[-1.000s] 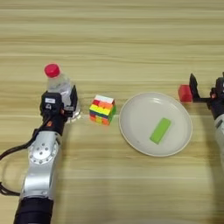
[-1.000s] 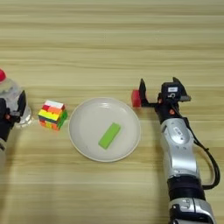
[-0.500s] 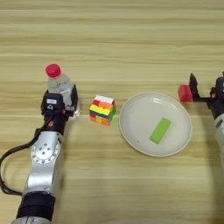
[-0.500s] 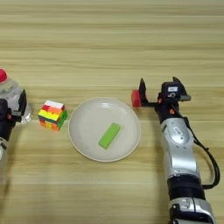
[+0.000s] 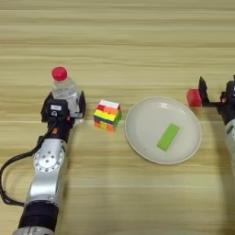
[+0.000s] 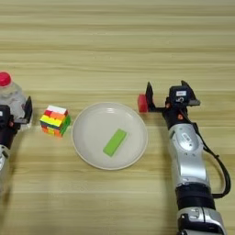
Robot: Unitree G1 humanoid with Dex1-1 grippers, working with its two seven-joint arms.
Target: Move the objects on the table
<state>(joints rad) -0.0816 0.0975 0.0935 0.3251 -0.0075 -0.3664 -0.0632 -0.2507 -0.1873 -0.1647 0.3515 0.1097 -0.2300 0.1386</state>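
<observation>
A: Left side of the worktop?
B: Left hand sits at the water bottle. Bottle stands upright, red cap on top, between the two black fingers, which flank its lower body. Can't tell if they actually clamp it.

A: Cube?
B: Puzzle cube sits just right of the bottle and the left hand, apart from both. White/red/yellow striped face up, red/yellow/green stripes on the near sides.

A: Middle?
B: White plate right of the cube, not touching it. Green block lies flat inside, tilted diagonally.

A: Right side?
B: Small red block just past the plate's far-right rim. Right hand is beside it, fingers spread apart; left finger touches or nearly touches the block, nothing held between them.
</observation>
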